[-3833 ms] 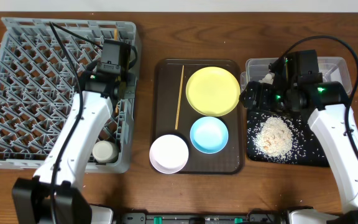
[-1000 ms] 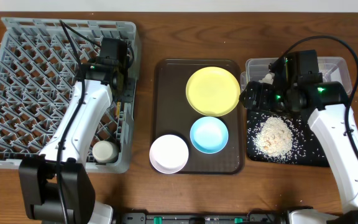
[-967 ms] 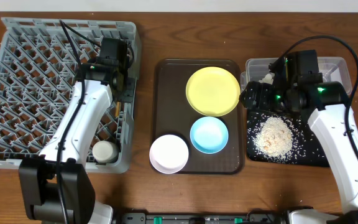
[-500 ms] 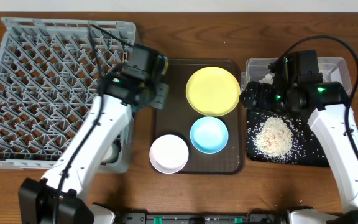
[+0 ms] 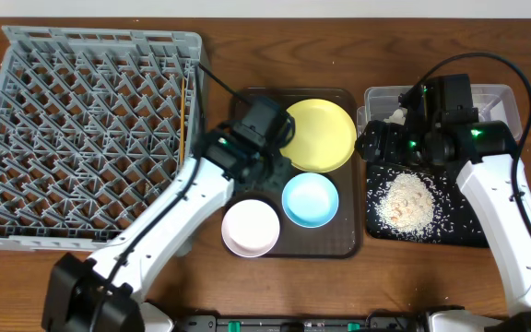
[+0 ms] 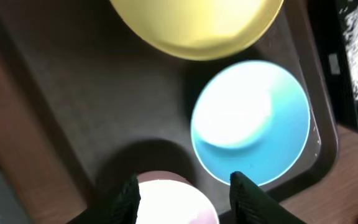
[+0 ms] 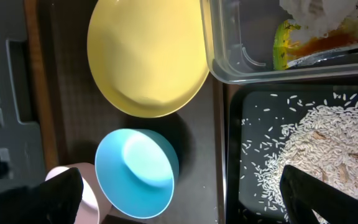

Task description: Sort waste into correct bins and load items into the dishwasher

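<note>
The blurred left wrist view cuts the yellow plate [image 6: 194,25] at 12 o'clock, the pinkish-white bowl [image 6: 173,202] at 6. The right wrist view crops the tissue [image 7: 309,12] and snack wrapper [image 7: 303,53] at 1 o'clock. Overhead, the left arm [image 5: 187,203] hides the plate's 9 o'clock rim.

The plate [image 5: 325,129] is yellow, one bowl [image 5: 310,199] blue, tray [image 5: 247,112] brown.

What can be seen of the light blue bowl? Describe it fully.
The light blue bowl is round, smooth and glossy, plastic by its look, and empty. It stands upright on the brown serving tray, near the tray's right edge, between the yellow plate and the pinkish-white bowl. Whether it touches either cannot be told.
</note>
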### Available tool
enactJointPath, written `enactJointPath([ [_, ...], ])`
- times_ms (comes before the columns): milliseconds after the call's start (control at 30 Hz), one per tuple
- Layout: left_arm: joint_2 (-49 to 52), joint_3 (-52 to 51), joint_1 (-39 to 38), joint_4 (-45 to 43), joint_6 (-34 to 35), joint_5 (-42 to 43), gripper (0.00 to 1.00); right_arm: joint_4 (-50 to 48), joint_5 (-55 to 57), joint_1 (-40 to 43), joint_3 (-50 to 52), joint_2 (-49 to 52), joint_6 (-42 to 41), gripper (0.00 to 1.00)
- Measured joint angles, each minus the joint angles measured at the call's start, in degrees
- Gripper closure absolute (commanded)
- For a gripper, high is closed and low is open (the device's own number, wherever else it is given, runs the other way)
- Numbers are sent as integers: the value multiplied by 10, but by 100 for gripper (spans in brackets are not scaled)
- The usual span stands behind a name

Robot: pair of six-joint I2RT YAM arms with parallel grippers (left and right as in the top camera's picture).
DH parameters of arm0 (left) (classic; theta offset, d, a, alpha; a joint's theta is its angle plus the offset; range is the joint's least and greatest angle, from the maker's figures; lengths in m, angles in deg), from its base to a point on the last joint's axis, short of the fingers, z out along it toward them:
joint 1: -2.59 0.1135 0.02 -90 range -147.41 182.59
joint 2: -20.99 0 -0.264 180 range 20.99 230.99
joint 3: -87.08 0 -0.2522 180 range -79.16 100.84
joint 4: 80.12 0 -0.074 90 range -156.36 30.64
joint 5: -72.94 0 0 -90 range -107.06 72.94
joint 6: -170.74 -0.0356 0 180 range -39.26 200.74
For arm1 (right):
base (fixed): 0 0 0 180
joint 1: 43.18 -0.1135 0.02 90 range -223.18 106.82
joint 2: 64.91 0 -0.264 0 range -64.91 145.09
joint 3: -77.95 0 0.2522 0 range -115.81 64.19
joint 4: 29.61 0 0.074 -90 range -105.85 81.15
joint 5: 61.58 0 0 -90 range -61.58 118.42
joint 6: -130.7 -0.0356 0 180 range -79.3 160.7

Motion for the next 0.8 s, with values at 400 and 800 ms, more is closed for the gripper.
enactJointPath([
  [400, 84, -24, -20, -53, 36, 5, 53, 0, 0, 0, 0, 0, 0, 1],
  [800, 167, -30, -35, -81, 56, 13, 80, 0, 0, 0, 0, 0, 0, 1],
])
